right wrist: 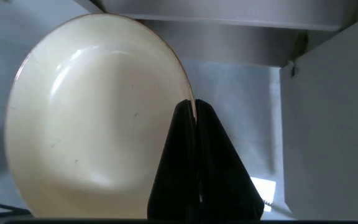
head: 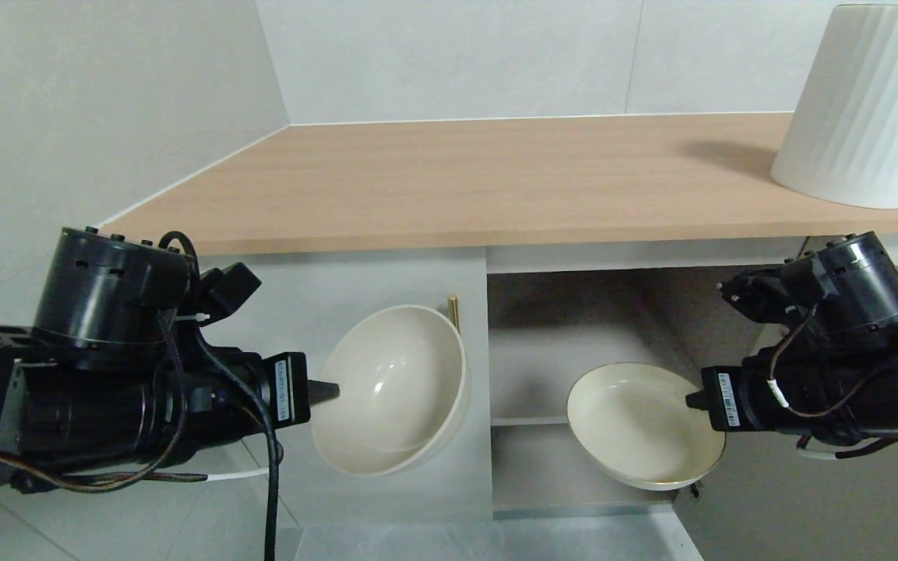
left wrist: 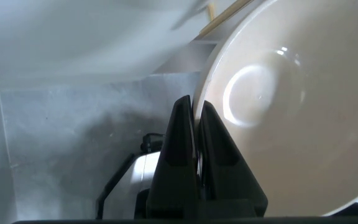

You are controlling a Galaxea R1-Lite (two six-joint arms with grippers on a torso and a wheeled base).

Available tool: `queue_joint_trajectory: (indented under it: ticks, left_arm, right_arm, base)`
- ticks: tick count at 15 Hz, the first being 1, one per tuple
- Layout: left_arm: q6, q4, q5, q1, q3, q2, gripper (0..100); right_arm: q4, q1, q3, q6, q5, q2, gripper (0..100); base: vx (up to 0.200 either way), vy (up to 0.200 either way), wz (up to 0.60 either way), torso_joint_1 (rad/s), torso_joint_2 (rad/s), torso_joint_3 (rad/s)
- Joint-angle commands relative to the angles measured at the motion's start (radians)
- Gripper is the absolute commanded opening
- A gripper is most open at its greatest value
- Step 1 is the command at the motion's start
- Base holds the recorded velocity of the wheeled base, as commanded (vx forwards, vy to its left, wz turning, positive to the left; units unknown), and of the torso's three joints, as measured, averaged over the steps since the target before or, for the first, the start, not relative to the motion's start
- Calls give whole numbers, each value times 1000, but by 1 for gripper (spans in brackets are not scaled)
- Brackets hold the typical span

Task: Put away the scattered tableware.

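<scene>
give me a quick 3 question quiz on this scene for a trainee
1. True or false: the left gripper grips the bowl by its rim.
2. The right gripper holds: A) a cup B) a plate C) a spoon
3. Fill in: the white ribbed container stands on the ____.
Key: 1 true; 2 B; 3 countertop.

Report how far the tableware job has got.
Done: nothing visibly stored yet. In hand: the left gripper grips the bowl by its rim before the closed door; the right gripper grips the plate by its rim at the open cabinet. Left: set both on the shelf.
</scene>
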Motion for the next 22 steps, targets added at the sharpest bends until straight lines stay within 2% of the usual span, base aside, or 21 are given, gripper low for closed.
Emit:
queue_joint_trajectory:
  ticks: [1,8,11,15,18,19,20,22]
  left_arm:
    - [-1,-1,0,1,0,3,0]
    - [-1,-1,1,1,0,11,0]
    - [-1,1,1,-1,1,14,0]
    - [-1,1,1,-1,1,16,0]
    - [-1,1,0,-1,3,19,0]
    - [-1,1,1,-1,3,20,0]
    - [-1,1,1,-1,3,20,0]
    - [-1,-1,1,-1,8,23,0]
  right_arm:
    - [-2,0,-1,0,0,7,0]
    - [-45,-12,-1,0,0,87,0]
    - [-185,-21,13,2,-5,204,0]
    - [-283,-37,-4,11,-11,398,0]
    - [-448,-80,-10,22,-14,526,0]
    - [-528,-90,-8,40,-29,566,0]
    - [-528,-90,-8,40,-29,566,0]
    - [-637,-96,-33,54,-108,662,0]
  base:
    - [0,0,0,-66,246,188]
    - [0,0,0,-9,34,19]
    - [0,0,0,0,0,0]
    - [0,0,0,0,0,0]
    - [0,0,0,0,0,0]
    - [0,0,0,0,0,0]
    - [0,0,0,0,0,0]
    - [0,0,0,0,0,0]
